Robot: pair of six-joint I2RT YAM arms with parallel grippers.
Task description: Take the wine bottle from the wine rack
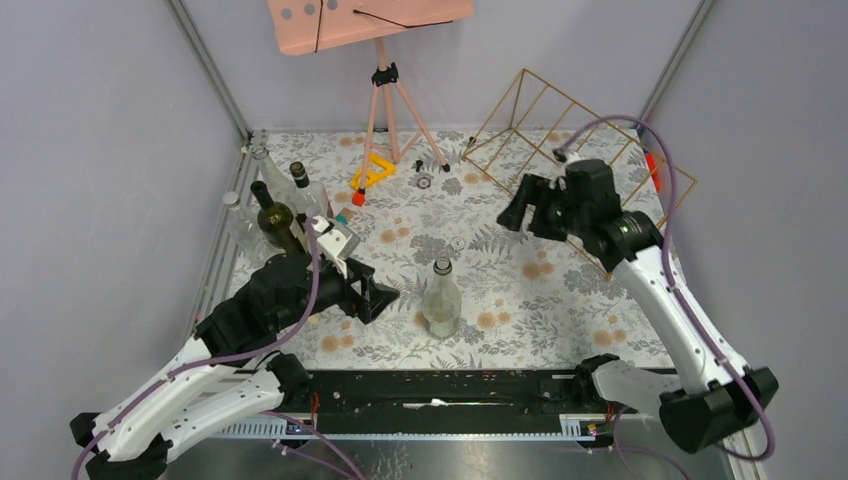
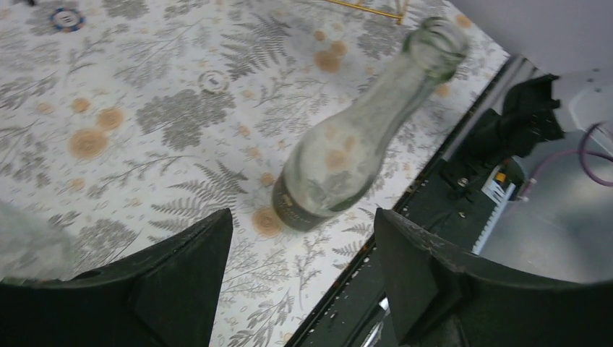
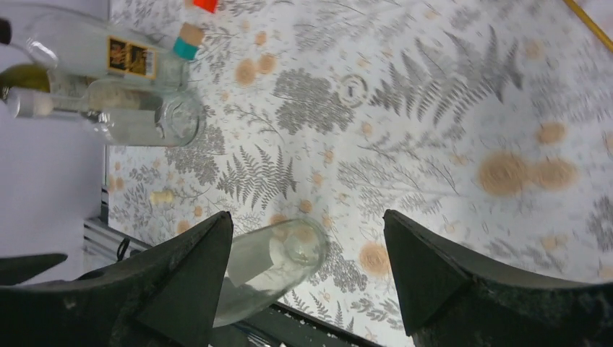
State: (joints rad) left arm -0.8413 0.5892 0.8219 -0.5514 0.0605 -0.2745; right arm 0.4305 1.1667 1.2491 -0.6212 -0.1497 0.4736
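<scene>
**Top view.** The wine bottle (image 1: 441, 299), clear glass with an open mouth, stands upright on the flowered table (image 1: 520, 290). It is toward the near edge, roughly midway between the two arms. The wine rack (image 1: 545, 120) sits tilted at the far right corner, well apart from the bottle. The left pincer (image 1: 388, 298) hovers just to the left of the bottle, pointing at it, with its jaws apart and holding nothing. The right pincer (image 1: 512, 212) hangs in front of the rack, above the table, also spread and holding nothing. A group of other bottles (image 1: 275, 205) stands along the far left edge. A pink tripod stand (image 1: 385, 85) rises at the back, with a small yellow triangle (image 1: 371, 172) on the table near its feet.

**Left wrist view.** The left pincer (image 2: 302, 224) is spread wide, a dark finger on each side of the frame. The wine bottle (image 2: 347, 144) stands beyond the gap and touches neither finger. Its base rests on the table (image 2: 144, 108) close to the near edge. A thin piece of the wine rack (image 2: 361, 9) shows at the top.

**Right wrist view.** The right pincer (image 3: 307, 220) is likewise open, with the table and the lower part of the wine bottle in view between its fingers. The wine bottle (image 3: 264, 271) shows lower down, seen with its base in view and its mouth out of sight, partly behind the left-hand finger. The other bottles (image 3: 108, 79) lie toward the upper left of the frame. A strip of the wine rack (image 3: 589, 22) crosses the top right corner.
</scene>
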